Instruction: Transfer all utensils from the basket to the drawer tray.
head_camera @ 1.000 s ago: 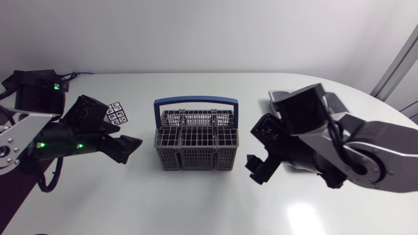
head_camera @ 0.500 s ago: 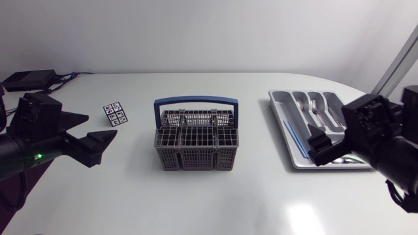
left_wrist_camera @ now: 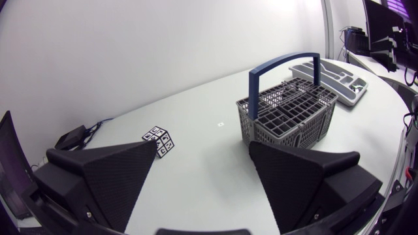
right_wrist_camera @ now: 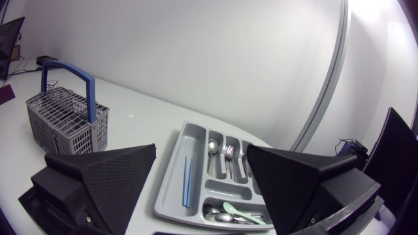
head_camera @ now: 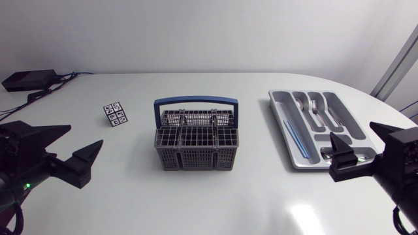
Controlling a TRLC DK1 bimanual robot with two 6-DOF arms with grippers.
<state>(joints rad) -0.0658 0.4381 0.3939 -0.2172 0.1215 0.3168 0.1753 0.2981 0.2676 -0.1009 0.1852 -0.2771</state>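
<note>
Both stood released, empty: left end effector [left_wrist_camera: 202, 149], right end effector [right_wrist_camera: 201, 150]. Could not read basket [head_camera: 196, 140] contents through mesh. Near corner of tray [head_camera: 344, 106] was hidden behind right finger.

Of the left arm [head_camera: 26, 166] only the end is seen from above; the rest is cut off by the edge, as is most of the right arm [head_camera: 392, 170]. The near corner of the tray [head_camera: 281, 111] is covered by that arm's finger [head_camera: 339, 156], so the cutlery [right_wrist_camera: 225, 212] heaped there is only partly shown. The thin blue item [head_camera: 294, 134] in the long slot is a pair of chopsticks. The inside of the basket [head_camera: 196, 158] is screened by its grid, and its contents cannot be made out. The pattern on the small cube [head_camera: 115, 113] is too small to be read.
</note>
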